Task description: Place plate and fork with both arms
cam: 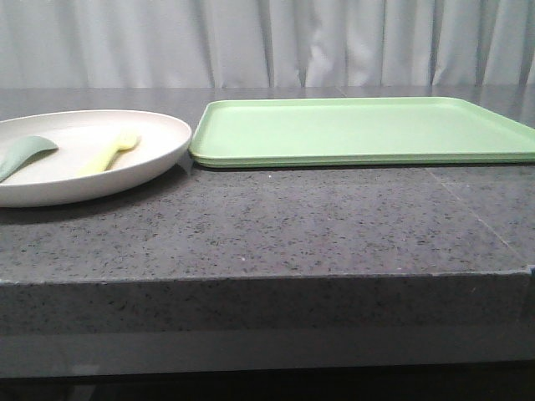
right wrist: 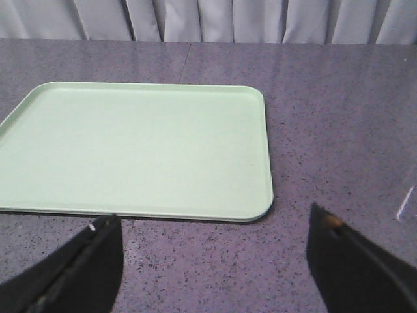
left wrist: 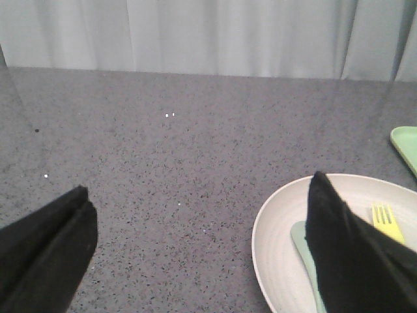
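Observation:
The cream plate [cam: 92, 163] lies on the dark stone table at the left, and the pale-yellow fork [cam: 111, 152] rests inside it beside a grey-green spoon [cam: 23, 154]. From the left wrist, the plate [left wrist: 280, 228] sits partly behind one black finger, with the fork [left wrist: 387, 222] past it. My left gripper [left wrist: 199, 189] is open above bare table beside the plate's rim, holding nothing. My right gripper [right wrist: 212, 222] is open over the table just short of the tray's near edge. Neither gripper shows in the front view.
A flat light-green tray [cam: 359, 129] lies at the back centre-right, touching or nearly touching the plate's rim, and shows as the tray [right wrist: 130, 150] from the right wrist. The table's front edge [cam: 267, 280] runs across the foreground. Pale curtains hang behind.

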